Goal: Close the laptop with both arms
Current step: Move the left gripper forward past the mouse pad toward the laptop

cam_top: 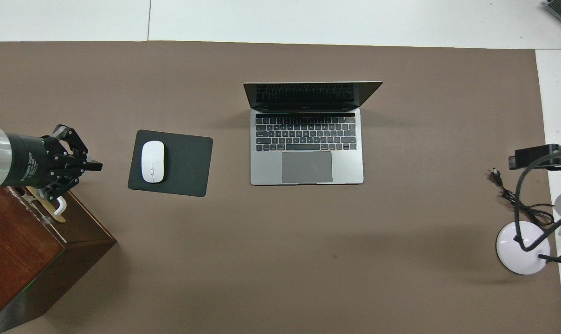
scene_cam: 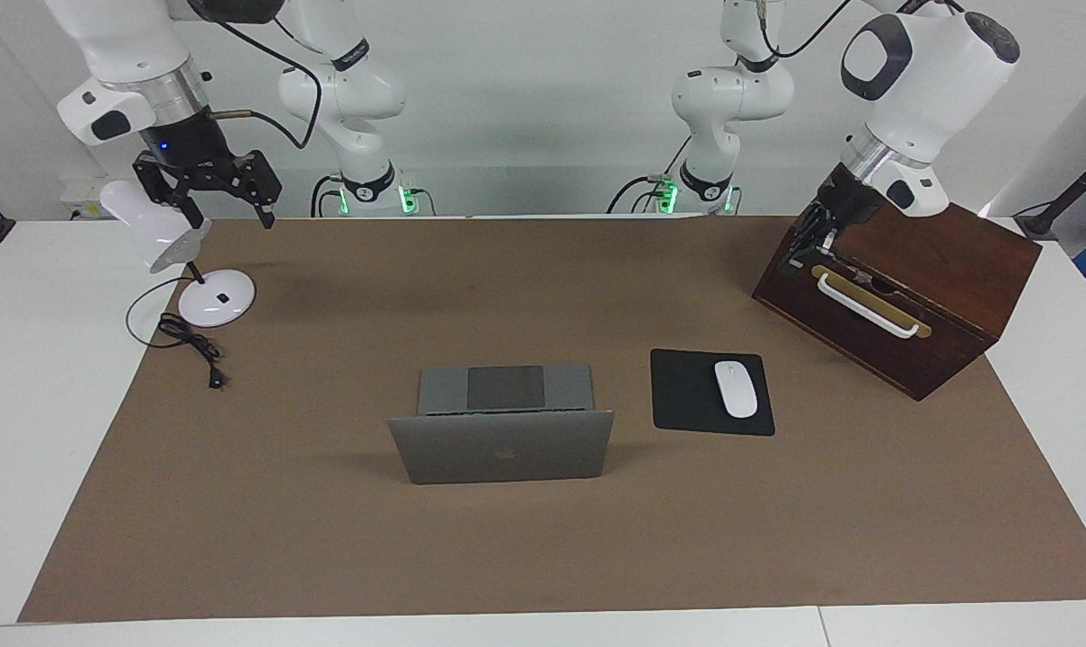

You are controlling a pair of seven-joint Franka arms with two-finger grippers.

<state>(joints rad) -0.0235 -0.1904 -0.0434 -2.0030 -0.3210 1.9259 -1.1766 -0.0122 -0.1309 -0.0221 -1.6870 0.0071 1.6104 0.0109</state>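
At the middle of the brown-covered tabletop (scene_cam: pixel 327 557) the laptop (scene_cam: pixel 504 431) is seen standing open, its lid (scene_cam: pixel 503 447) raised and leaning back away from the robots, the apple logo turned away from them. Keyboard deck and darker trackpad (cam_top: pixel 306 166) are left fully exposed toward the robots.

Toward the left arm's end, just beside the laptop, a black mouse pad (cam_top: pixel 183 162) is laid flat, with a white mouse (cam_top: pixel 152 161) resting on it. Nearer to the robots on that end, a dark wooden box (scene_cam: pixel 947 270) with a white handle (scene_cam: pixel 866 307) is set at an angle.

The left claw (scene_cam: pixel 801 244) is held low over the box's handle edge, the forearm slanted steeply down from a high, bent elbow; its fingers are closed, and no contact with the handle can be confirmed.

At the right arm's end, the right claw (scene_cam: pixel 228 211) is hung in the air over the white desk lamp (scene_cam: pixel 215 301), wrist pointed straight down, fingers (scene_cam: pixel 262 208) spread wide apart and nothing gripped between them. The lamp's black cable (scene_cam: pixel 188 340) is coiled on the tabletop beside its round base.

Both claws are kept well apart from the laptop.
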